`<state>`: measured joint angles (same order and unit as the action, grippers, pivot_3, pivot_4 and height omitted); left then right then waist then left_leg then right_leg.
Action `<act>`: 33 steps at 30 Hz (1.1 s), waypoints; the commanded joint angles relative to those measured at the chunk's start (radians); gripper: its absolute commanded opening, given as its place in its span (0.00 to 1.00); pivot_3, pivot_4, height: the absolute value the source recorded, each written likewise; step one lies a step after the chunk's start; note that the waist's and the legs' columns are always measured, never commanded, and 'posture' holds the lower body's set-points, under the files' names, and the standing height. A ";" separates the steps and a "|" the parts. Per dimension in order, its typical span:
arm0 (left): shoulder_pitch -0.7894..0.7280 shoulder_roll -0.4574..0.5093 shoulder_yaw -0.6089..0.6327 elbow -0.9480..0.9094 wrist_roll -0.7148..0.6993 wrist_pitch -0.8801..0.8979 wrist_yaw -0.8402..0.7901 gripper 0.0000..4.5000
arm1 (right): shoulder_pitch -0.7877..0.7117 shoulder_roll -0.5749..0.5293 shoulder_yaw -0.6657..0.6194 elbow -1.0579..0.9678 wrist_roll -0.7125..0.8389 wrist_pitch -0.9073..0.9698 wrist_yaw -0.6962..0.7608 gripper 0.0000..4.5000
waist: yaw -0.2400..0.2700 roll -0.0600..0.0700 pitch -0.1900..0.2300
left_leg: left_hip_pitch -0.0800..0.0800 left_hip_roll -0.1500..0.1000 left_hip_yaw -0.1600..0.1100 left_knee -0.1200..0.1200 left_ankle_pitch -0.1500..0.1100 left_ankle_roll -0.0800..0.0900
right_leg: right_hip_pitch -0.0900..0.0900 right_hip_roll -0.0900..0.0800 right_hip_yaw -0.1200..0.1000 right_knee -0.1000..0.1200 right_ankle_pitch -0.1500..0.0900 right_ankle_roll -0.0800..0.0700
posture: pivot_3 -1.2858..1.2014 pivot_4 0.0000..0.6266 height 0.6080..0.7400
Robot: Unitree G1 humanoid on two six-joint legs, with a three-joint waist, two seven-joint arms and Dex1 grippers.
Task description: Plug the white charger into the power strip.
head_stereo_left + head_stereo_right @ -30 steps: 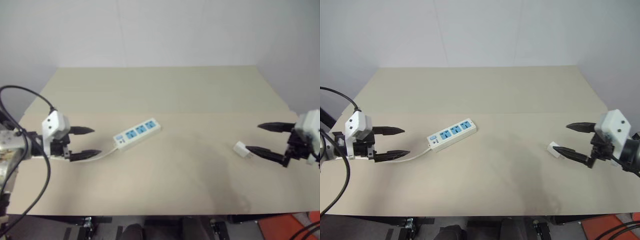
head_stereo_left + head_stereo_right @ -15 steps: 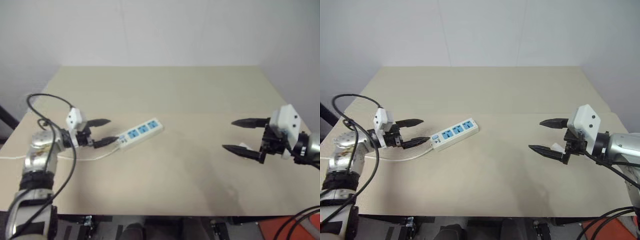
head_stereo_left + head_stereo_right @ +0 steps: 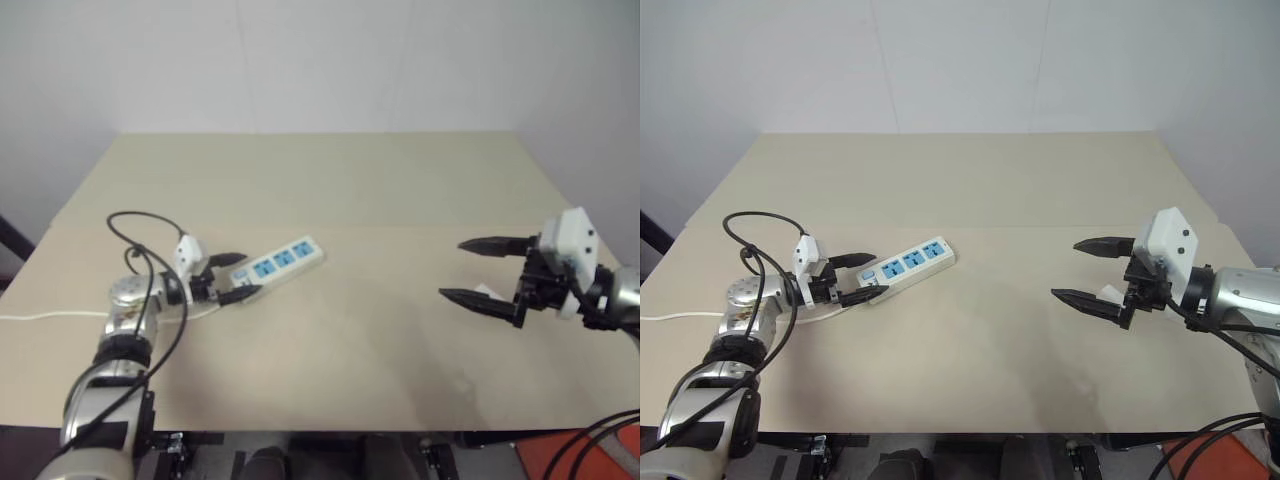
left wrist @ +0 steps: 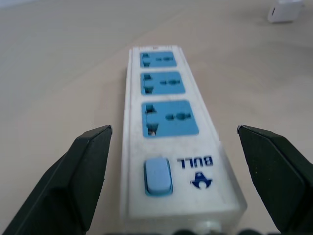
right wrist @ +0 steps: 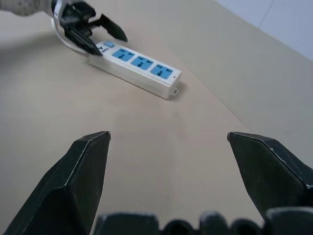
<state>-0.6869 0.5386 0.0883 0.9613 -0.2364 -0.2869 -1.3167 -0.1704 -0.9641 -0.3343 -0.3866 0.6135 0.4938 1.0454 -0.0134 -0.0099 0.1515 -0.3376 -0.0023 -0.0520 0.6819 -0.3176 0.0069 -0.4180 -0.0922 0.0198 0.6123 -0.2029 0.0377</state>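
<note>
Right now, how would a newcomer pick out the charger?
Start at the beige table and go to its right side, where the right claw hangs open. The charger is the small white cube behind its lower finger, far from the long strip.

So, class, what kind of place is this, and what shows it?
Probably a robot test bench or lab, not a home: a plain beige table against bare white walls, holding just a power strip and a white charger between two open grippers.
</note>
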 commanded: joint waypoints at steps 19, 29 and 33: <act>0.038 -0.040 0.010 0.105 0.051 -0.113 0.086 0.99 | -0.003 -0.055 -0.108 -0.083 0.090 0.075 -0.009 1.00 | 0.000 0.001 -0.002 | 0.001 0.000 0.000 0.000 0.000 0.000 | 0.002 0.000 0.000 0.000 0.000 0.000 | 0.52 0.24 1.00; 0.040 -0.024 -0.011 0.110 0.074 -0.124 0.053 0.73 | -0.047 -0.056 -0.099 -0.082 0.132 0.105 -0.036 1.00 | -0.002 0.002 -0.003 | 0.014 0.000 0.000 -0.002 -0.001 0.002 | 0.015 0.000 0.000 -0.003 -0.001 0.001 | 0.52 0.24 1.00; 0.021 -0.031 -0.033 0.079 0.080 -0.111 0.029 0.73 | -0.051 -0.060 -0.102 -0.077 0.136 0.115 -0.048 1.00 | -0.002 0.002 -0.003 | 0.015 0.000 0.000 -0.002 -0.002 0.002 | 0.015 0.000 0.000 -0.003 -0.001 0.001 | 0.52 0.24 1.00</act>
<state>-0.6652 0.5018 0.0816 1.0507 -0.1864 -0.4087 -1.2593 -0.2003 -1.0091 -0.4044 -0.4444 0.7301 0.6030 1.0100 -0.0153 -0.0084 0.1484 -0.3231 -0.0020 -0.0524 0.6797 -0.3191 0.0094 -0.4027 -0.0922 0.0197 0.6097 -0.2038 0.0387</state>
